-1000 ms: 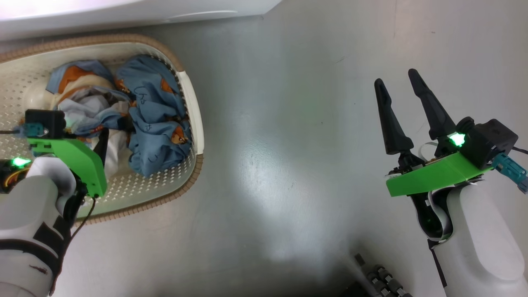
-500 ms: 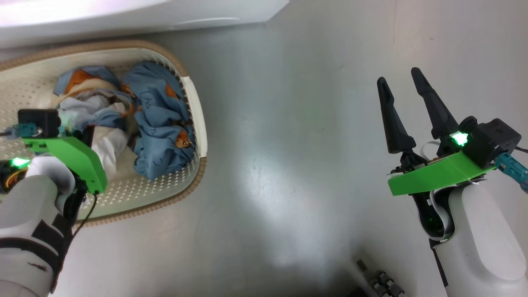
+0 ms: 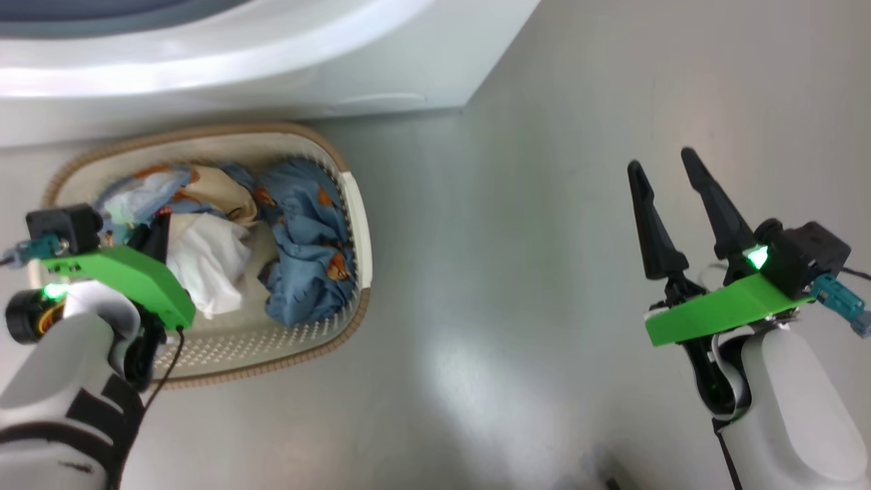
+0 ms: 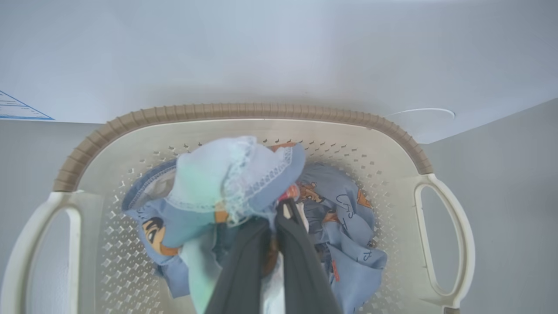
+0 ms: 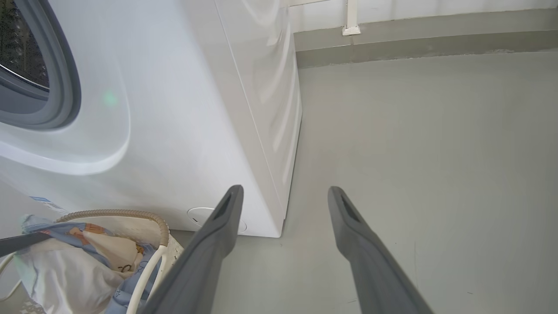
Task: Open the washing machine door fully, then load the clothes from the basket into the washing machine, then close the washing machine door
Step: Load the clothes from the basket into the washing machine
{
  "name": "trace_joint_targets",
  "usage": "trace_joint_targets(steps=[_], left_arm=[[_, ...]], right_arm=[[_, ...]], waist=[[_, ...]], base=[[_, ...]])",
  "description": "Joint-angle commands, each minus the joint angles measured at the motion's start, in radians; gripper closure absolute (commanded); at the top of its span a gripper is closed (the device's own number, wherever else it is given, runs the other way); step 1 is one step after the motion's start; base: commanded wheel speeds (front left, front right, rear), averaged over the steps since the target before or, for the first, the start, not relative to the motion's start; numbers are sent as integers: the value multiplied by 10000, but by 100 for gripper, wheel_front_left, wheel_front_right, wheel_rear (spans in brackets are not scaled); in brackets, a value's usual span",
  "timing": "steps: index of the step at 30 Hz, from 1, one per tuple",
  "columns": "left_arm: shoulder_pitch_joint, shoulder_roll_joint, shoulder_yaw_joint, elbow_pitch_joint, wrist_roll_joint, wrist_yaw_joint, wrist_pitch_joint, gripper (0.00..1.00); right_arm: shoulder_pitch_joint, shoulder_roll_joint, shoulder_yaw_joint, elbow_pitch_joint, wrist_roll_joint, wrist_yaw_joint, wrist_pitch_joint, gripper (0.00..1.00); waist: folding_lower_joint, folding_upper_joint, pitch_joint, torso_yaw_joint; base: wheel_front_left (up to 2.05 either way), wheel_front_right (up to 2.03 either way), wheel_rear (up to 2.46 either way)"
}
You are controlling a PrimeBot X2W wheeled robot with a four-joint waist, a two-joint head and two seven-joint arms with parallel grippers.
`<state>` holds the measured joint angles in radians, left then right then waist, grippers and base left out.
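1. Lifting a garment out is the step in hand. The washer point(image 5: 174, 109) stands just behind the basket point(image 4: 244, 109), and its grey gasket point(image 5: 65, 87) is bare above the basket, so the way in looks open for loading.
2. The basket sits on the floor point(image 3: 510, 272) against or just short of the washer's front; I cannot tell which.
3. The clothes point(image 4: 226, 183) lie heaped inside the basket, with blue printed pieces toward its right side and white cloth nearer its middle.
4. The left gripper point(image 4: 275, 216) is over the basket's middle, its jaws pinched tight on a bunched pale-blue fold at the top of the heap.
5. The right gripper point(image 3: 661, 162) hangs well to the right of the basket, fingers spread wide and holding nothing.
6. To do it well:
   - Raise the fold straight up and slowly until the trailing cloth clears the basket.
   - Neighbouring pieces look tangled and may drag along.
   - So thin a pinch could slip, so check the fold before swinging toward the gasket.
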<state>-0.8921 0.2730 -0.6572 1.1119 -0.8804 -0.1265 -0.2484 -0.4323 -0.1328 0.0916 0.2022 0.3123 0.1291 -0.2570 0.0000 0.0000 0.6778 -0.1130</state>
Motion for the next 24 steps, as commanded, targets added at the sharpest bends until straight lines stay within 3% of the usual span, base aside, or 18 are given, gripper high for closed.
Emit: trace_joint_targets(steps=[1, 11, 24], left_arm=[[364, 451, 380, -198, 160, 62, -129, 100], [2504, 250, 3193, -2264, 2341, 195, -132, 100], [4605, -435, 5527, -4932, 4801, 27, -133, 100]], right_arm=[[446, -31, 159, -151, 92, 16, -48, 0], [1256, -106, -2, 163, 155, 16, -48, 0], [2194, -347, -449, 424, 199, 16, -48, 0]], waist=[[0, 0, -628, 241], [0, 0, -2233, 368], [0, 0, -3733, 453]], base=[[0, 0, 0], [0, 0, 0], [0, 0, 0]])
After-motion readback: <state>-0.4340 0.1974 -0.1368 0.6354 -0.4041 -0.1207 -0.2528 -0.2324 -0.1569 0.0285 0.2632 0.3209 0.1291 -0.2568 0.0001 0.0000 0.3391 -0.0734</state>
